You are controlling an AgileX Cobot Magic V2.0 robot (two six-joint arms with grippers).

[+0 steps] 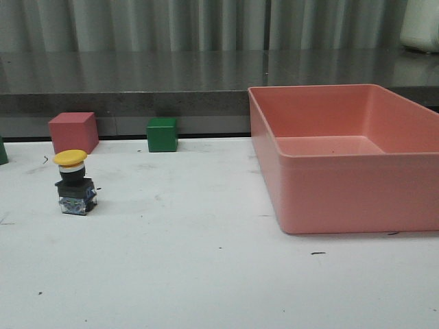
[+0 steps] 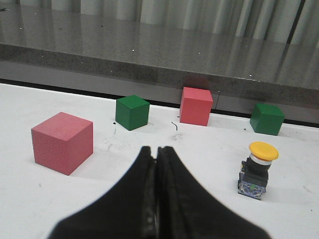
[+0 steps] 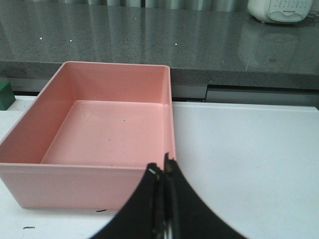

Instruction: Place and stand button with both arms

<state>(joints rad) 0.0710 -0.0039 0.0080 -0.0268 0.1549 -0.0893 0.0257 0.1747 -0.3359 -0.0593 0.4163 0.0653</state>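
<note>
The button stands upright on the white table at the left, yellow mushroom cap on top, black collar and boxy base below. It also shows in the left wrist view, off to the side of my left gripper, which is shut and empty, apart from it. My right gripper is shut and empty, held well above the table. Neither arm shows in the front view.
The empty pink bin fills the right side. A pink cube and a green cube stand at the table's back edge. The left wrist view shows pink cubes and green cubes.
</note>
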